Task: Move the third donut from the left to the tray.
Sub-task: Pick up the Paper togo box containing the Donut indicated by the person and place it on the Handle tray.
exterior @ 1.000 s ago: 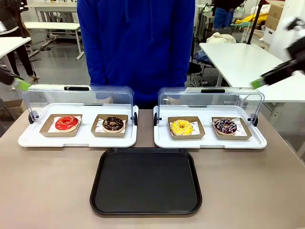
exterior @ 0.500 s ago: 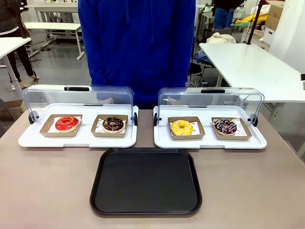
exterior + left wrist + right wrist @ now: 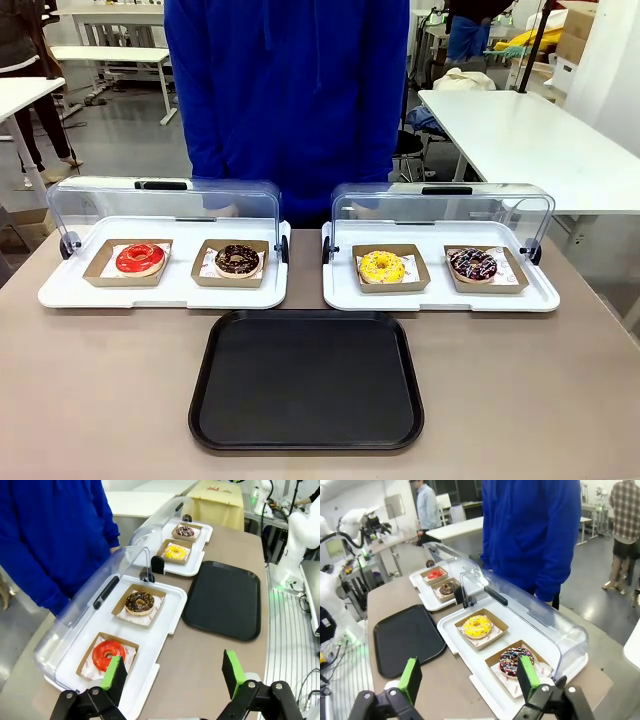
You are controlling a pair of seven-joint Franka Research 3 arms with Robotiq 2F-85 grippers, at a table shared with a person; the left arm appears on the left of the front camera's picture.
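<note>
left gripper (image 3: pixel 174 674): in the left wrist view, black links tipped with green pads (image 3: pixel 114 672); jaws spread wide with nothing between them, hanging over the end of the brown table (image 3: pixel 200 660) near the red donut.
left white tray (image 3: pixel 60 292): glossy plastic with rounded corners; its clear domed lid (image 3: pixel 165 203), which has a black handle, is rolled back behind the donuts.
red donut (image 3: pixel 139 258): a shiny iced ring, leftmost in the row, in a shallow brown cardboard box.
chocolate donut (image 3: pixel 237 260): dark with pale specks, second in the row, in its own box on white paper.
black tray (image 3: pixel 305 385): flat, matte, a rounded rectangle with a raised rim; it is bare and lies on the table in front of the gap between the two white trays.
third donut from the left (image 3: pixel 381 267): a bright yellow iced ring in its cardboard box, on the left half of the right white tray (image 3: pixel 440 300), apart from the black tray; the right wrist view brings out its small sprinkles and paper liner.
sprinkled chocolate donut (image 3: pixel 472 264): rightmost, boxed just beside the yellow one.
right gripper (image 3: pixel 469 677): in the right wrist view, green pads on black fingers; jaws wide and holding nothing, above the right white tray's near edge.
person (image 3: pixel 290 90): in a soft blue top, standing at the far side behind both lids.
</note>
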